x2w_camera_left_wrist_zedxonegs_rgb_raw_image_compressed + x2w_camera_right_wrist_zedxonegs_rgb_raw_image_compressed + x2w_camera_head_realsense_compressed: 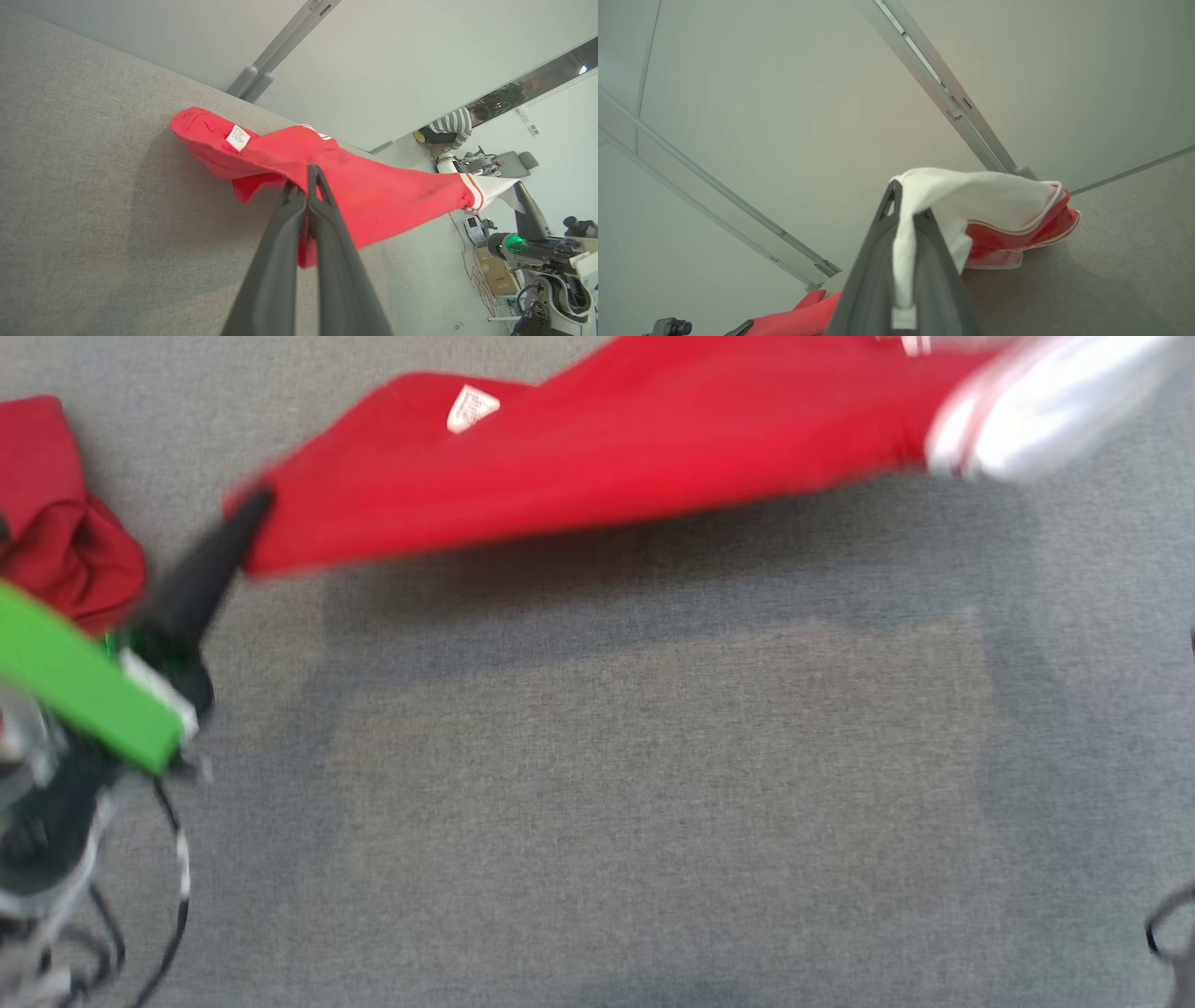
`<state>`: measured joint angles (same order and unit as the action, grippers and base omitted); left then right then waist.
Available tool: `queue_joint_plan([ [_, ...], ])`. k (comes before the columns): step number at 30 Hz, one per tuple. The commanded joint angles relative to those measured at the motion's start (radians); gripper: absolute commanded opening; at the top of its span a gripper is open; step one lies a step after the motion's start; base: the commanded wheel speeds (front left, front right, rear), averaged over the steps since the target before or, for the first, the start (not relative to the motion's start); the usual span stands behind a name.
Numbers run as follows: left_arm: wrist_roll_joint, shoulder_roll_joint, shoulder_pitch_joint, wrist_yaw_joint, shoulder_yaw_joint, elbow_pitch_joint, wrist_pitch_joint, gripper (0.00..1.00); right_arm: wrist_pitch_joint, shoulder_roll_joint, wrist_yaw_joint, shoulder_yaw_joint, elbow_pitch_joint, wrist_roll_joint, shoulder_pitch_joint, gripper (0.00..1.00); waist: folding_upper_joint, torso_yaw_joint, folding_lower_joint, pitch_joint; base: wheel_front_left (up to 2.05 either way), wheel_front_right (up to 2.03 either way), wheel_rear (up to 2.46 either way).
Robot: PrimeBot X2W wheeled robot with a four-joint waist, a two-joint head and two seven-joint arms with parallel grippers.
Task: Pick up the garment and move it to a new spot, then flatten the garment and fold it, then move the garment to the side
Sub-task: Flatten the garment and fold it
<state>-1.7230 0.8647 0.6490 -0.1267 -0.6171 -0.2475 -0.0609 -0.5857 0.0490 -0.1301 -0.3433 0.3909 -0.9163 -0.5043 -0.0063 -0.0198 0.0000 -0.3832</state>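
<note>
The garment (607, 457), red with a small white label (473, 407) and a white panel (1046, 401) at its right end, hangs stretched above the grey table (653, 803) and is motion-blurred. My left gripper (252, 513) is shut on its red left edge. In the left wrist view the garment's (373, 191) cloth is pinched between that gripper's (310, 175) closed fingers, and the right arm's finger (525, 205) holds the far white end. In the right wrist view my right gripper (906, 196) is shut on the garment's white panel (994, 200), which drapes over the fingers.
A second, darker red cloth (56, 513) lies bunched at the table's left edge. Black cables (168, 896) trail from my left arm with its green band (84, 681). A person in a striped top (451, 126) sits far off by other equipment.
</note>
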Motion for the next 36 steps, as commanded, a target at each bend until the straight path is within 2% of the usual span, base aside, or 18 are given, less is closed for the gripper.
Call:
queue_joint_plan([
  [1,0.022,0.020,-0.031,0.003,0.002,-0.013,0.020,0.00,0.000,0.003,-0.001,-0.011,0.020,-0.014,0.020,0.00,0.0063,0.018,0.0000,0.016,0.00,0.00,0.00],
  [6,0.052,0.100,-0.253,-0.001,-0.003,-0.161,0.154,0.00,-0.008,0.003,-0.001,-0.077,0.140,-0.088,0.197,0.00,0.0063,0.032,0.0000,0.014,0.00,0.00,0.00],
  [12,0.067,0.184,-0.336,-0.027,0.022,-0.314,0.201,0.00,-0.035,0.003,-0.001,-0.107,0.241,-0.119,0.183,0.00,0.0063,0.031,0.0000,-0.014,0.00,0.00,0.00],
  [17,-0.027,0.238,-0.217,-0.049,0.129,-0.349,0.147,0.00,-0.071,0.003,-0.001,-0.109,0.192,-0.069,-0.028,0.00,0.0063,0.027,0.0000,-0.096,0.00,0.00,0.00],
  [19,-0.083,0.250,-0.118,-0.060,0.180,-0.321,0.088,0.00,-0.088,0.003,-0.001,-0.106,0.125,-0.009,-0.183,0.00,0.0063,0.022,0.0000,-0.149,0.00,0.00,0.00],
  [22,-0.143,0.236,0.084,-0.087,0.233,-0.233,-0.024,0.00,-0.090,0.003,-0.001,-0.085,-0.030,0.092,-0.451,0.00,0.0063,0.012,0.0000,-0.238,0.00,0.00,0.00],
  [25,-0.117,0.189,0.329,-0.130,0.216,-0.103,-0.133,0.00,-0.063,0.004,-0.001,-0.047,-0.201,0.222,-0.725,0.00,0.0063,-0.003,0.0000,-0.321,0.00,0.00,0.00],
  [27,-0.063,0.129,0.500,-0.156,0.175,0.004,-0.183,0.00,-0.012,0.004,-0.001,-0.023,-0.326,0.287,-0.882,0.00,0.0063,-0.015,0.0000,-0.364,0.00,0.00,0.00],
  [30,0.063,0.030,0.723,-0.171,0.091,0.197,-0.225,0.00,0.110,0.004,-0.001,0.007,-0.529,0.381,-1.085,0.00,0.0063,-0.033,0.0000,-0.408,0.00,0.00,0.00],
  [33,0.202,-0.072,0.899,-0.144,0.028,0.414,-0.177,0.00,0.273,0.005,-0.001,0.051,-0.715,0.454,-1.234,0.00,0.0063,-0.042,0.0000,-0.420,0.00,0.00,0.00],
  [36,0.288,-0.177,1.023,-0.070,0.039,0.579,-0.038,0.00,0.430,0.006,-0.001,0.110,-0.860,0.496,-1.357,0.00,0.0063,-0.044,0.0000,-0.438,0.00,0.00,0.00],
])
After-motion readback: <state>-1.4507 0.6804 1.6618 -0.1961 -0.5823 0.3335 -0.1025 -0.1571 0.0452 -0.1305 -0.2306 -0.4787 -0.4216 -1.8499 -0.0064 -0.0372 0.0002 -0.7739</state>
